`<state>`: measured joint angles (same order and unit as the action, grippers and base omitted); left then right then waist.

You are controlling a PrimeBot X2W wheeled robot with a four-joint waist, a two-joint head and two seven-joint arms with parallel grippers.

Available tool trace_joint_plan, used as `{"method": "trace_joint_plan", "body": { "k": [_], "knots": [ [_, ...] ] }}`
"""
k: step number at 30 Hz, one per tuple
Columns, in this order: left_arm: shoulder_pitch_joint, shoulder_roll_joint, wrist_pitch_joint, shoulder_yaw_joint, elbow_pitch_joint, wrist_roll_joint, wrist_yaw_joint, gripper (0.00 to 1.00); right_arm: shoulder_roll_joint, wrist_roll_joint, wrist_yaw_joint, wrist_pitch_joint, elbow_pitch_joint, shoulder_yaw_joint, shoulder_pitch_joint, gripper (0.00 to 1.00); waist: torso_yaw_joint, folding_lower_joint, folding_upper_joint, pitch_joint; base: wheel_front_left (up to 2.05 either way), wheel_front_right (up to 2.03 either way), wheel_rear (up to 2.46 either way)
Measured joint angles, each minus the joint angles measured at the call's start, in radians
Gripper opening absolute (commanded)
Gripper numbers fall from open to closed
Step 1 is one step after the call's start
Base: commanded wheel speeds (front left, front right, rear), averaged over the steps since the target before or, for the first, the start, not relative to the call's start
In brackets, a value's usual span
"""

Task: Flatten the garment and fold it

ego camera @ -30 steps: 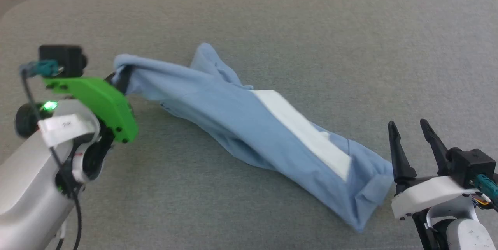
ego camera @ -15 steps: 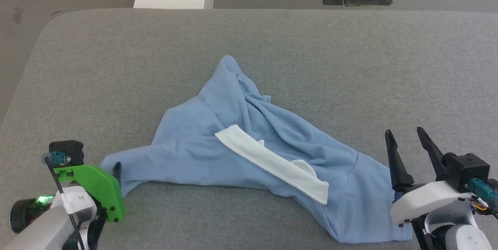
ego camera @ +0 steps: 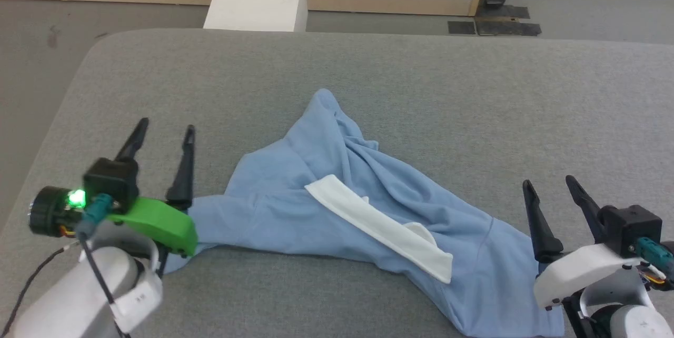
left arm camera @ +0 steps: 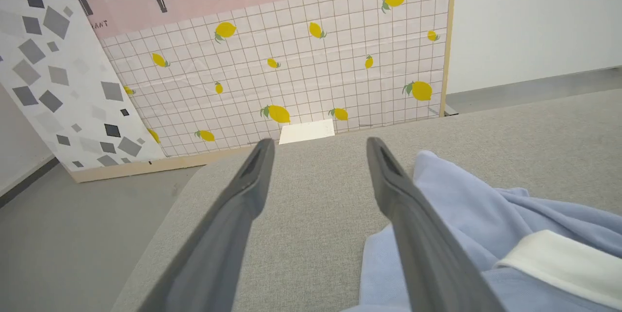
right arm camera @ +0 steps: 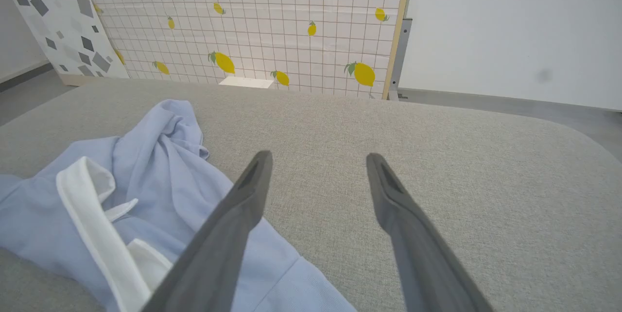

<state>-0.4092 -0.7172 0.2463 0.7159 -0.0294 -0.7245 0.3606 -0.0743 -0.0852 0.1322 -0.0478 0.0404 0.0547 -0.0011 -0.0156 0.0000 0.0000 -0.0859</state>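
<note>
behind grey table [ego camera: 368, 75] with garment [ego camera: 295, 222], lemon-print panel [left arm camera: 301, 74]

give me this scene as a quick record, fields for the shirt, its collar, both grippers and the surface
garment: light blue shirt, crumpled, neither flat nor folded
collar: white, on top, running diagonally
left gripper: open, nothing between its fingers, at the garment's left end
right gripper: open, nothing between its fingers, at the garment's right end
surface: grey fabric-covered table
</note>
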Motion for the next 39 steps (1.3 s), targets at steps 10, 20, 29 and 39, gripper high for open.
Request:
{"method": "trace_joint_plan", "body": {
  "k": [10,20,29,39],
  "knots": [
    [0.023,0.079,0.007,0.030,0.025,0.089,-0.009,1.00,-0.231,-0.182,0.000,-0.381,0.018,-0.159,-0.096,1.00,-0.056,0.0000,0.0000,-0.049,0.00,0.00,0.00],
    [0.002,0.142,0.008,0.031,0.002,0.119,-0.035,1.00,-0.362,-0.380,0.000,-0.751,-0.146,-0.330,-0.287,1.00,-0.144,0.0000,0.0000,-0.124,0.00,0.00,0.00],
    [-0.022,0.184,0.008,0.018,-0.019,0.134,-0.044,1.00,-0.404,-0.337,0.000,-0.774,-0.258,-0.391,-0.375,1.00,-0.222,0.0000,0.0000,-0.193,0.00,0.00,0.00],
    [-0.016,0.199,0.011,0.002,-0.060,0.135,-0.062,1.00,-0.433,-0.347,0.001,-0.631,-0.279,-0.427,-0.414,0.00,-0.243,0.0000,0.0000,-0.202,0.00,0.00,0.00]
  ]
}}
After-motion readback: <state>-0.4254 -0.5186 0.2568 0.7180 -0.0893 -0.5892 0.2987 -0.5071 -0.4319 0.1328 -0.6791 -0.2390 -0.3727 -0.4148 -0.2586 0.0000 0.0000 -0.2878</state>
